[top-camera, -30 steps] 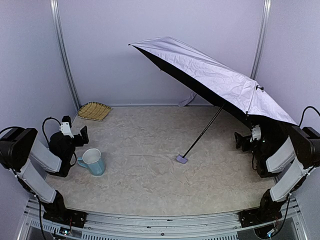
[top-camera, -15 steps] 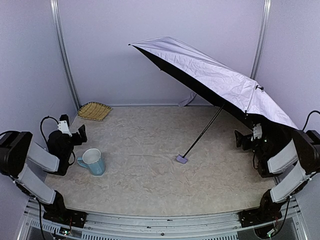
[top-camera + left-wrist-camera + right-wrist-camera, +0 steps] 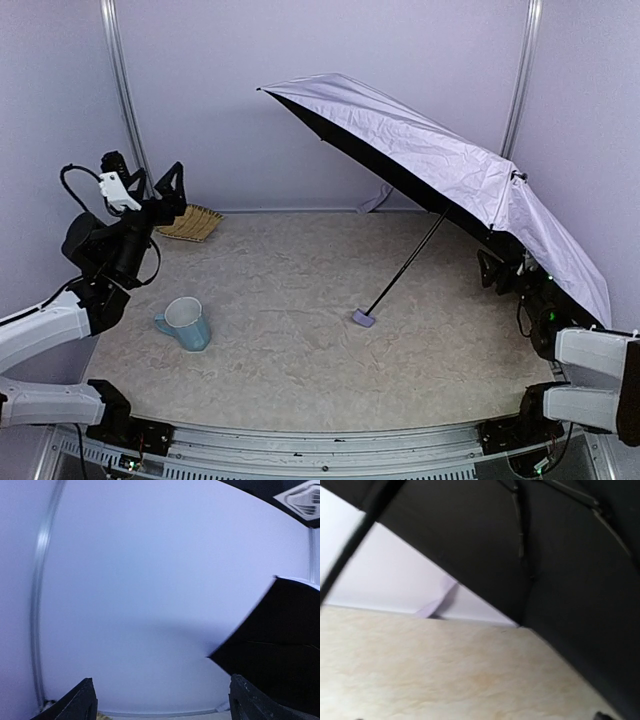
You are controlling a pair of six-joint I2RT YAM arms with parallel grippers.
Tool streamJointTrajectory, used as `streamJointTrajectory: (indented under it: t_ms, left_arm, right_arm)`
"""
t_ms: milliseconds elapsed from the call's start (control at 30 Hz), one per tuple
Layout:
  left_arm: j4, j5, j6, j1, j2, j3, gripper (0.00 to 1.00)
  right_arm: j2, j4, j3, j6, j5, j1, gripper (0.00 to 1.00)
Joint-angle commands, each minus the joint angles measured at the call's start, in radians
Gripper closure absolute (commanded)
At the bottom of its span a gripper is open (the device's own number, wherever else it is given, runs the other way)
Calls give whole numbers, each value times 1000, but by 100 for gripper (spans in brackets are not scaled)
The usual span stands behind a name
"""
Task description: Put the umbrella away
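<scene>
Open umbrella (image 3: 440,160) tilts toward 2 o'clock. Left gripper (image 3: 159,692), 10 o'clock, jaws apart. Right gripper (image 3: 492,272), 3 o'clock: jaws apart.

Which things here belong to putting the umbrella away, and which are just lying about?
Job in hand:
- umbrella, open

Lying about:
- mug
- wicker tray
</scene>
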Motion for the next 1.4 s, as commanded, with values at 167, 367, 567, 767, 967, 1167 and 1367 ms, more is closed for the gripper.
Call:
streamJointTrajectory:
  t_ms: [167, 367, 567, 767, 967, 1167, 1367]
  left_arm:
    - [-144, 202, 89, -482, 243, 27, 11]
    - [-52, 256, -30, -565, 367, 12, 10]
    - [-60, 220, -57, -586, 415, 16, 8]
    - [-78, 156, -5, -592, 407, 5, 6]
    - [-83, 152, 19, -591, 411, -6, 4]
    - [-161, 263, -5, -579, 437, 33, 4]
    - [-243, 454, -22, -565, 415, 112, 5]
  right_arm:
    - [-131, -143, 84, 363, -119, 80, 14]
    - [47, -38, 180, 487, 156, 299, 11]
    - [362, -1, 397, 594, 319, 389, 12]
    - [551, 28, 528, 651, 377, 416, 45]
    - [567, -14, 565, 678, 353, 437, 96]
    - [477, -162, 673, 578, 170, 485, 100]
    - [375, -185, 757, 567, -168, 514, 100]
